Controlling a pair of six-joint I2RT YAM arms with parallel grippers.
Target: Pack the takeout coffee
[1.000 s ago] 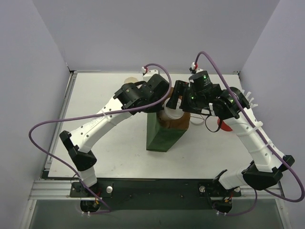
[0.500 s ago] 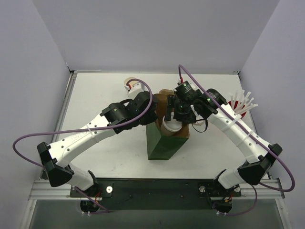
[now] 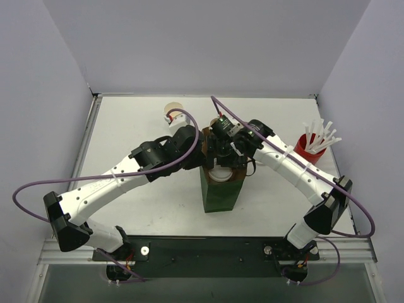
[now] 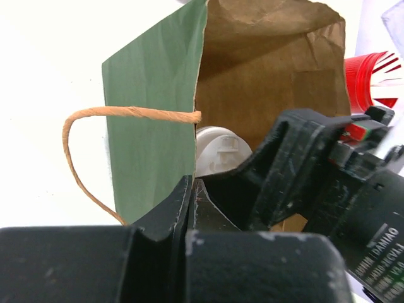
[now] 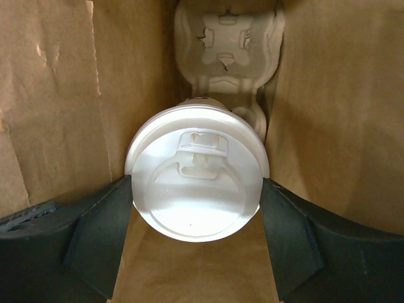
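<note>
Nearly done: holding cup [image 5: 197, 183] in right hand [image 5: 197, 211] inside bag [image 4: 151, 126], just below carrier [image 5: 224, 38] in frame; pinching bag rim with closed left hand [image 4: 191, 189]. Remaining: seat, release, withdraw

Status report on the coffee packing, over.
Left gripper shut on paper bag rim. Right gripper shut on takeout coffee, inside bag. Cup carrier deeper in bag.

green paper bag [image 4: 151, 120], white lid [image 4: 216, 151] inside
</note>
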